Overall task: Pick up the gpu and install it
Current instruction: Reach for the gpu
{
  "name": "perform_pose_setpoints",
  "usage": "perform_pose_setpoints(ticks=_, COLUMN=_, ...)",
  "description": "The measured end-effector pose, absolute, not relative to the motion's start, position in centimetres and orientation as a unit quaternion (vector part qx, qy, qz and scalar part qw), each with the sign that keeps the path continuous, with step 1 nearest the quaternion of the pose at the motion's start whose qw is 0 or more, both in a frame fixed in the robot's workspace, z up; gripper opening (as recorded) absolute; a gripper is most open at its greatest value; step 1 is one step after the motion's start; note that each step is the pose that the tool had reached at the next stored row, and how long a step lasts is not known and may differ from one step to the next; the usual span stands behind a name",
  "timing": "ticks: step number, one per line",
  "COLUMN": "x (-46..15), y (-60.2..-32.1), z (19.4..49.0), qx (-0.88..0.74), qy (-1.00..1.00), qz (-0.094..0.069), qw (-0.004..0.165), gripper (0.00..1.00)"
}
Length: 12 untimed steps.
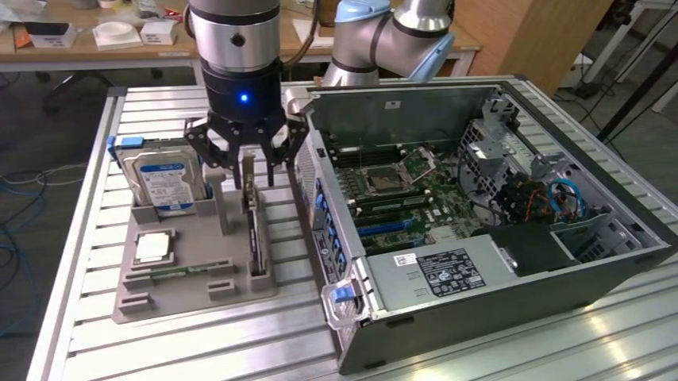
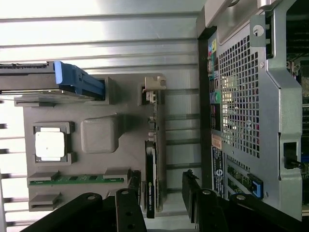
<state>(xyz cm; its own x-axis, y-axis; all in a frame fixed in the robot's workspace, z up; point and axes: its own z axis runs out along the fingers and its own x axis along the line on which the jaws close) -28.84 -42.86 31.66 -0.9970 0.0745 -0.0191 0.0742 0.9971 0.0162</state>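
Pincer (image 1: 249, 168): hangs released, jaws part open, above the grey fixture tray (image 1: 180, 300) on the exterior view's left. Straddles the upper edge of the gpu (image 1: 256, 238) with fingers (image 2: 129, 212) on either face. Grips nothing as yet; contact with the card cannot be told.

Gpu: stands on edge in a slot along the tray's right side, just beside the computer case (image 1: 551, 262), and runs near to far. Presents both flat faces outward. Judged to be stowed upright so as to allow a clamp across the thin section from above, with no need to pry a flat card off a surface. Not yet lifted.

Tray: rests on the slatted desk (image 1: 75, 262). Carries also a hard drive (image 1: 164, 182) upright at the far left, a processor chip (image 1: 154, 248) flat in a pocket, and a memory stick (image 1: 175, 272) flat in a groove towards the near edge. Keeps each part in a separate recess, apart from its neighbours; judged to fix known pick-up positions.

Computer case: lies on its side, right of the tray, side panel off. Turns the motherboard (image 1: 402, 190) upward, judged to give access to the slots from overhead. Shows no card fitted there, as far as can be told.
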Motion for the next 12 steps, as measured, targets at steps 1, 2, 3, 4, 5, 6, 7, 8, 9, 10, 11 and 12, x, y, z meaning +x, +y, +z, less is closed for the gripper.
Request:
perform_pose_setpoints(ticks=1, x=-28.9, y=-43.0, z=31.5, qx=0.037, qy=0.999, qz=0.008, qw=0.010, gripper=0.47)
perform_pose_setpoints(ticks=2, x=-28.8, y=-43.2, z=31.4, qx=0.037, qy=0.999, qz=0.008, qw=0.010, gripper=0.47)
perform_pose_setpoints(ticks=3, x=-28.9, y=-43.3, z=31.2, qx=0.037, qy=0.999, qz=0.008, qw=0.010, gripper=0.47)
perform_pose_setpoints(ticks=4, x=-28.9, y=-43.4, z=31.0, qx=0.037, qy=0.999, qz=0.008, qw=0.010, gripper=0.47)
perform_pose_setpoints(ticks=5, x=-28.9, y=-43.5, z=30.8, qx=0.037, qy=0.999, qz=0.008, qw=0.010, gripper=0.47)
perform_pose_setpoints(ticks=6, x=-29.1, y=-43.5, z=30.6, qx=0.037, qy=0.999, qz=0.008, qw=0.010, gripper=0.47)
perform_pose_setpoints(ticks=7, x=-29.2, y=-43.5, z=30.5, qx=0.037, qy=0.999, qz=0.008, qw=0.010, gripper=0.47)
perform_pose_setpoints(ticks=8, x=-29.4, y=-43.5, z=30.3, qx=0.037, qy=0.999, qz=0.008, qw=0.010, gripper=0.47)
perform_pose_setpoints(ticks=9, x=-29.7, y=-43.5, z=30.1, qx=0.037, qy=0.999, qz=0.008, qw=0.010, gripper=0.47)
perform_pose_setpoints(ticks=10, x=-29.8, y=-43.5, z=29.9, qx=0.037, qy=0.999, qz=0.008, qw=0.010, gripper=0.47)
perform_pose_setpoints(ticks=11, x=-29.9, y=-43.5, z=29.7, qx=0.037, qy=0.999, qz=0.008, qw=0.010, gripper=0.47)
perform_pose_setpoints(ticks=12, x=-30.0, y=-43.5, z=29.5, qx=0.037, qy=0.999, qz=0.008, qw=0.010, gripper=0.47)
